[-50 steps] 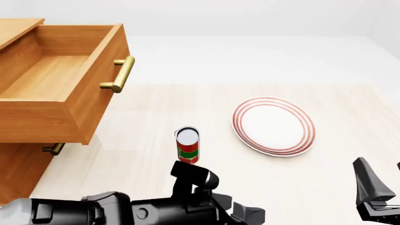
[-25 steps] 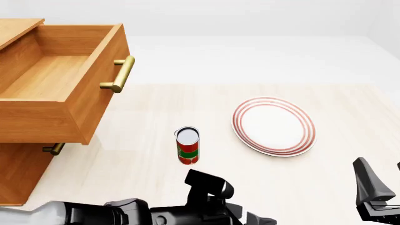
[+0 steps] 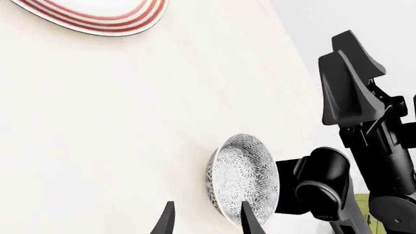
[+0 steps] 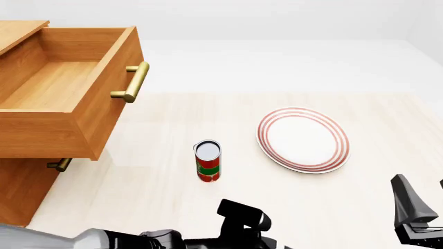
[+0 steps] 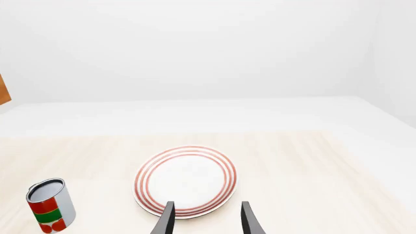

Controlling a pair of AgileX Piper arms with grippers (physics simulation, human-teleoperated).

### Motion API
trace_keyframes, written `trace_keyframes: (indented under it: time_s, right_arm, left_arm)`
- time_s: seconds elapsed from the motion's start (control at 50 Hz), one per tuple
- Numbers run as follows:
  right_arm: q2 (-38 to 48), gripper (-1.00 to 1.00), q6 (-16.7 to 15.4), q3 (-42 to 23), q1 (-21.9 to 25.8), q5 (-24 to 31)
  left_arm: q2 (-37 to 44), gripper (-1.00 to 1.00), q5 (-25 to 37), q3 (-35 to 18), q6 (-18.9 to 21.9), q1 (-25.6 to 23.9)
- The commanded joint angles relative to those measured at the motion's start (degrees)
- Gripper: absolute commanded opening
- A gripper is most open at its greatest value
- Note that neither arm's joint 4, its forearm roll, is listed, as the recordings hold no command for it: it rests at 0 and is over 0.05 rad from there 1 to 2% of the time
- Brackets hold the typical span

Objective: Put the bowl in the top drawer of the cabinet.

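Front view: the cabinet (image 4: 21,192) stands at the bench's (image 4: 159,171) left edge. I see the top drawer (image 4: 62,88) pulled out, its open box facing up and its long axis running out from the cabinet toward the bench, with the brass bar handle (image 4: 133,82) on its front. Below it, the lower drawer's handle (image 4: 59,165) just shows. A red-and-green can (image 4: 207,161) stands upright near the bench's middle; a flat plate with red rings (image 4: 303,139) lies to its right, apart from it.

Left wrist view: the bowl (image 3: 244,178) sits on the pale bench near the right arm's base. Its speckled hollow faces away from the bench surface; being round, it has no long axis. The left tool (image 3: 206,224) is spread open and holds nothing; one finger (image 3: 250,222) overlaps the bowl's rim in the picture, but I cannot tell whether they touch. The bowl does not appear in the front view.

Right wrist view: the right tool (image 5: 206,219) is likewise spread open and empty, hanging short of the plate and off to its right.
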Motion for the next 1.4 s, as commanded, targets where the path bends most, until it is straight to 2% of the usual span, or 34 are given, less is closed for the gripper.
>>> trace_keyframes:
  time_s: [0.02, 0.8, 1.4]
  right_arm:
    - [0.0, 1.0, 0.0, 0.0, 0.0, 0.0]
    - [0.0, 1.0, 0.0, 0.0, 0.0, 0.0]
    - [0.0, 1.0, 0.0, 0.0, 0.0, 0.0]
  left_arm:
    - [2.7, 1.0, -1.3, -0.7, -1.1, -0.6]
    - [10.9, 1.0, -1.6, -6.6, -2.4, -3.9]
    - [15.4, 1.0, -3.6, -8.1, -4.5, -5.1]
